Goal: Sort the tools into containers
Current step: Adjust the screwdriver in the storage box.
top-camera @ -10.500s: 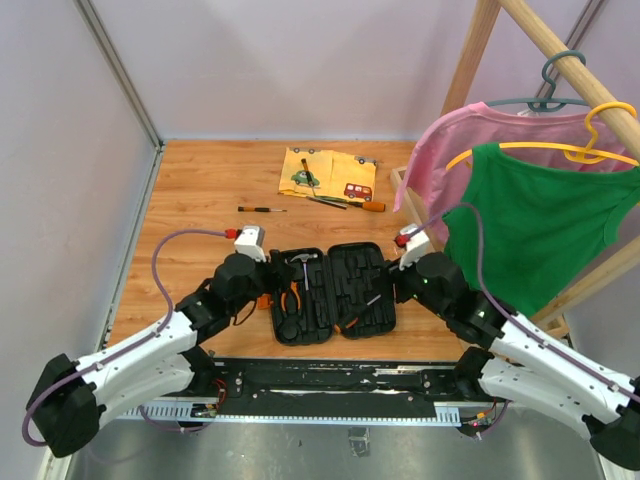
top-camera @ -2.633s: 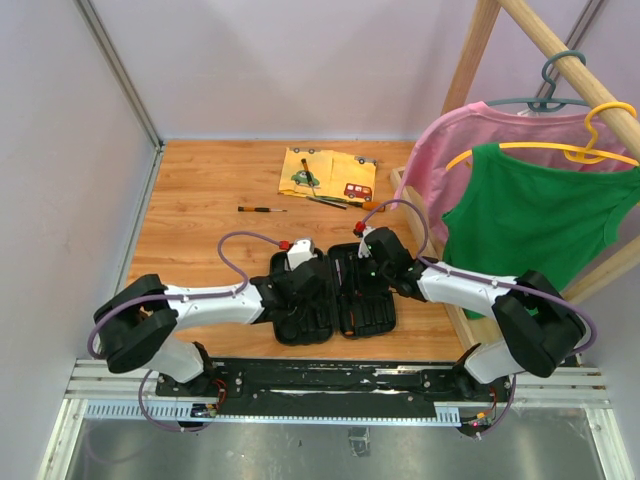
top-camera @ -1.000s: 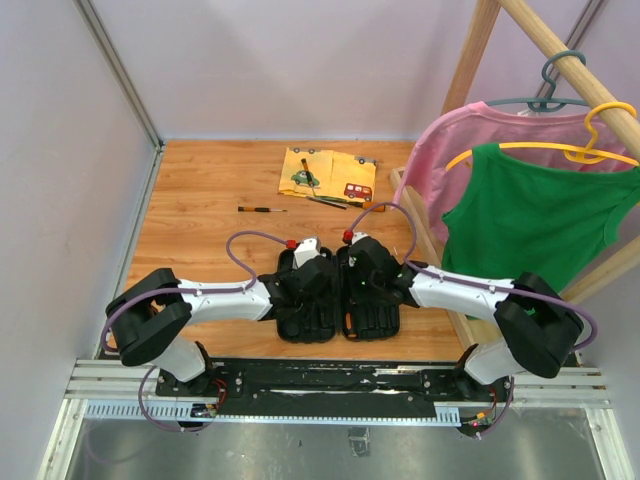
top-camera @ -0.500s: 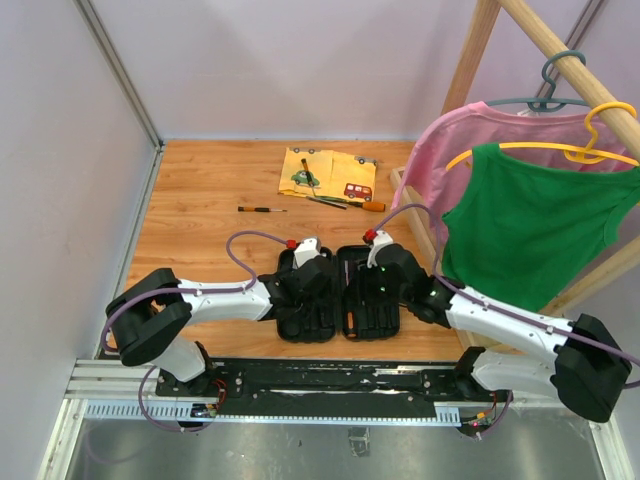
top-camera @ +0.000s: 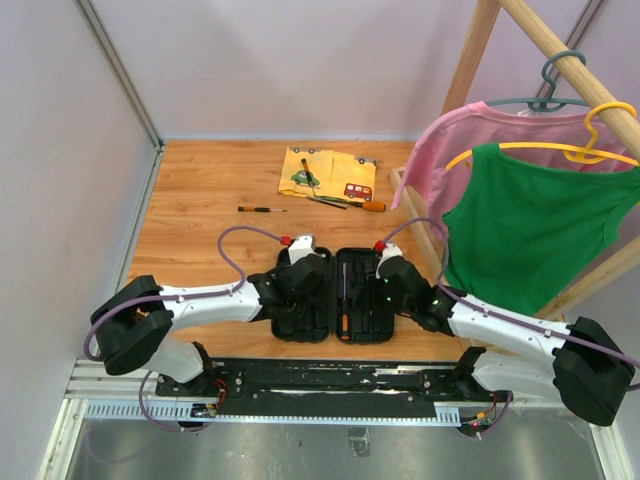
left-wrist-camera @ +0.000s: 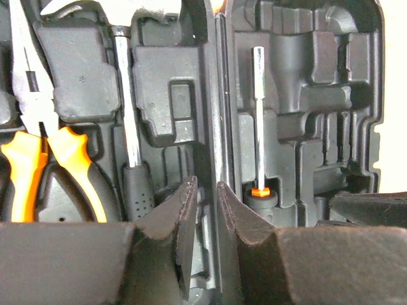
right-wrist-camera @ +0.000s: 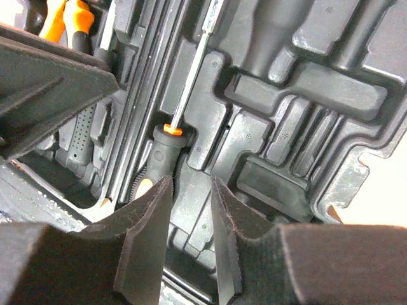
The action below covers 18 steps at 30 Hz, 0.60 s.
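The black tool case lies open near the front edge. In the left wrist view its left half holds the hammer and the orange-handled pliers. Its right half holds an orange-and-black screwdriver, also in the right wrist view. My left gripper is nearly shut astride the case's middle ridge. My right gripper is slightly open and empty just over the right half, beside the screwdriver's handle. A thin dark screwdriver and an orange-handled one lie on the table.
A yellow cloth with another small tool on it lies at the back. The wooden rack with a pink shirt and a green shirt stands at the right. Walls close the left and back.
My right gripper has let go of the orange-and-black screwdriver, which lies in the slot by the hinge, and has drawn back to the right. My left gripper has stayed on the case.
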Available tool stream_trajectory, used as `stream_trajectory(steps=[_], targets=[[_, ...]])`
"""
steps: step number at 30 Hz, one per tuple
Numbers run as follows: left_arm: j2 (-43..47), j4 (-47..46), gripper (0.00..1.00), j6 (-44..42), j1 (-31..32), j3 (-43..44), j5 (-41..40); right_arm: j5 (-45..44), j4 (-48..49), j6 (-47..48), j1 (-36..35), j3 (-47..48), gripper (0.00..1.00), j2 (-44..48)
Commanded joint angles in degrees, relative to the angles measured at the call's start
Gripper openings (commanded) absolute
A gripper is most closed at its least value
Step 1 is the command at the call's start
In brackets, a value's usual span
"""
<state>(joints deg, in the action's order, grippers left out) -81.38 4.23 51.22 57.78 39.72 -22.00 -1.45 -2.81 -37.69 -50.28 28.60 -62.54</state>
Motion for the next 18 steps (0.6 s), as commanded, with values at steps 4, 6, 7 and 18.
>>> stream_trajectory(steps=[4, 6, 7, 18], targets=[[1.47, 1.88, 0.23, -2.45, -1.01, -0.48, -1.11, 0.58, 0.93, -0.28, -0.79, 1.60, 0.33, -1.12], [2.11, 0.79, 0.23, -3.90, -1.06, -0.40, -0.18, -1.68, 0.01, -0.68, -0.75, 1.64, 0.34, 0.11], [2.18, 0.46, 0.23, -4.94, -1.05, 0.02, 0.33, -3.22, -0.89, -1.13, -0.59, 1.59, 0.35, 0.62], [-3.62, 0.89, 0.26, -10.81, -0.98, 9.14, 3.12, 6.85, 6.54, -5.30, 2.41, -5.04, 0.33, 4.99]])
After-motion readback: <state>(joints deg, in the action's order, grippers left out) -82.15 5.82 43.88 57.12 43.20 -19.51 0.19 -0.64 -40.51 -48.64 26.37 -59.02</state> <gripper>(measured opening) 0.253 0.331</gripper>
